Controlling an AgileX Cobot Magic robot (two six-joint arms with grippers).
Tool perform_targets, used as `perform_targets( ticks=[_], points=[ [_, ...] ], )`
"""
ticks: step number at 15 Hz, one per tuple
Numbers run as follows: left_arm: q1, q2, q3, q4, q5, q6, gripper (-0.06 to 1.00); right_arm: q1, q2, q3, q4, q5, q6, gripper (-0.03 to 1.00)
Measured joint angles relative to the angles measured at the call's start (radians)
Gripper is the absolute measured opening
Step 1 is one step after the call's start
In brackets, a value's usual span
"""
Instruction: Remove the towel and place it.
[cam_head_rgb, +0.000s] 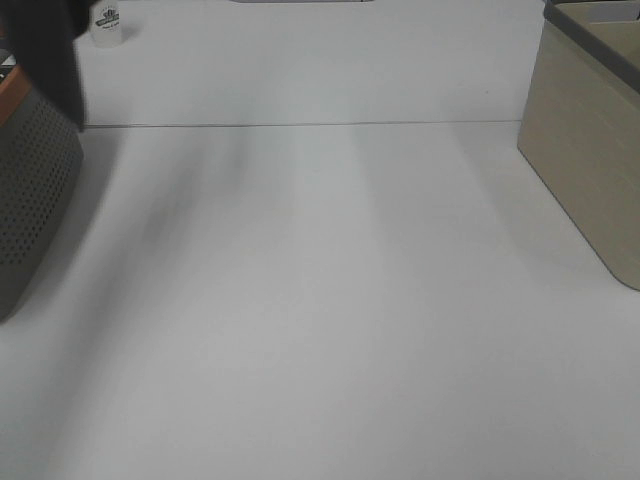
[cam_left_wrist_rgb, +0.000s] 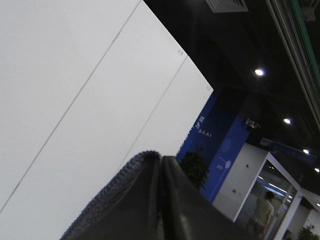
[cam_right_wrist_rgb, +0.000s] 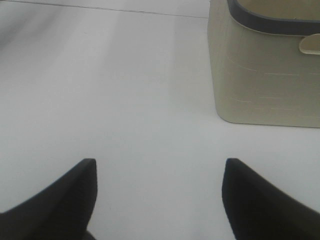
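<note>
2 grippers: your left gripper (cam_left_wrist_rgb: 160, 159) has its fingers pressed together on the towel (cam_left_wrist_rgb: 117, 192), likely to carry it. The right gripper (cam_right_wrist_rgb: 159, 167) has its fingers spread, ready, with the beige basket (cam_right_wrist_rgb: 260, 75) ahead.

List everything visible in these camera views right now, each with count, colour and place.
dark charcoal-grey soft towel: one, dark grey, hanging far left above the perforated basket
perforated dark grey plastic basket: one, orange-brown rim, table's left edge
beige plastic basket: one, dark grey rim, table's right edge
small whitish labelled container: one, back left
white table: one, under both baskets
left gripper: one, black, shut on the towel
right gripper: one, black, open, above the table near the beige basket
</note>
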Motion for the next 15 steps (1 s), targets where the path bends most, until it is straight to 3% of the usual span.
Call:
perform_targets(
  ticks=[2, 3, 7, 11, 15],
  points=[
    [-0.017, 0.021, -0.001, 0.087, -0.079, -0.042, 0.00, 0.000, 0.000, 0.000, 0.000, 0.000, 0.000, 0.70],
    [-0.020, 0.043, -0.001, 0.245, -0.198, -0.173, 0.00, 0.000, 0.000, 0.000, 0.000, 0.000, 0.000, 0.70],
    [-0.020, 0.095, -0.001, 0.532, -0.412, -0.390, 0.00, 0.000, 0.000, 0.000, 0.000, 0.000, 0.000, 0.70],
    [-0.020, 0.114, -0.001, 0.563, -0.582, -0.418, 0.00, 0.000, 0.000, 0.000, 0.000, 0.000, 0.000, 0.70],
    [-0.020, 0.129, -0.003, 0.567, -0.795, -0.322, 0.00, 0.000, 0.004, 0.000, 0.154, -0.001, -0.077, 0.70]
  ],
)
